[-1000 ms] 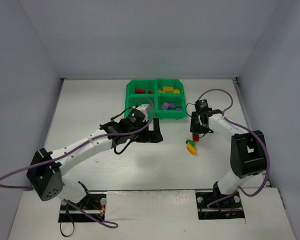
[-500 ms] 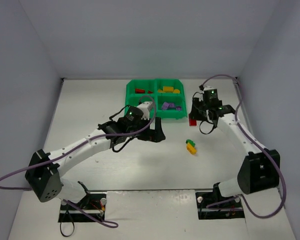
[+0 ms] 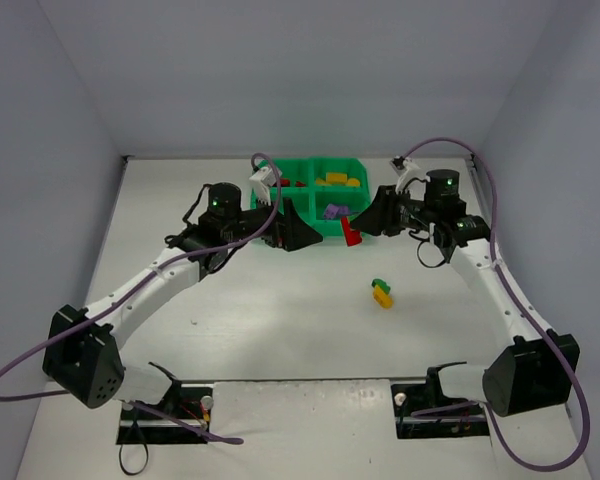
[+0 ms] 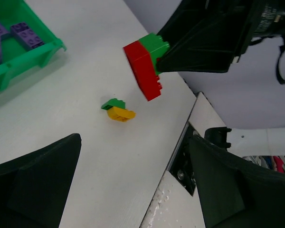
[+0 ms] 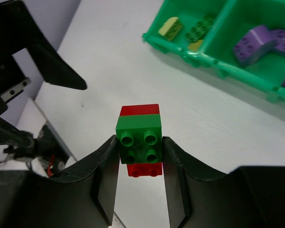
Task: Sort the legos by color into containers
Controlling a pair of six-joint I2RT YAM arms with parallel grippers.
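Note:
My right gripper (image 5: pixel 138 147) is shut on a green lego (image 5: pixel 138 135) stuck to a red lego (image 5: pixel 139 110). It holds the pair in the air just in front of the green tray's (image 3: pixel 255 190) right front corner (image 3: pixel 352 232). My left gripper (image 3: pixel 298 232) hangs open by the tray's front left compartment, with nothing between its fingers (image 4: pixel 38 175), and faces that held pair (image 4: pixel 145 66). The tray's containers hold red (image 3: pixel 280 182), yellow (image 3: pixel 338 180) and purple (image 3: pixel 335 212) legos, and green ones (image 5: pixel 199 28). A green-and-yellow pair (image 3: pixel 382 293) lies on the table.
The tray (image 5: pixel 218 71) stands at the back centre, against the white back wall. Grey side walls close in the table left and right. Purple cables loop from both arms. The right arm's base plate (image 4: pixel 180 180) lies at the near table edge.
My right gripper has lifted the red-and-green pair off the table and swung it left and up, to the tray's front. My left arm rose, moved towards the back and turned towards the pair.

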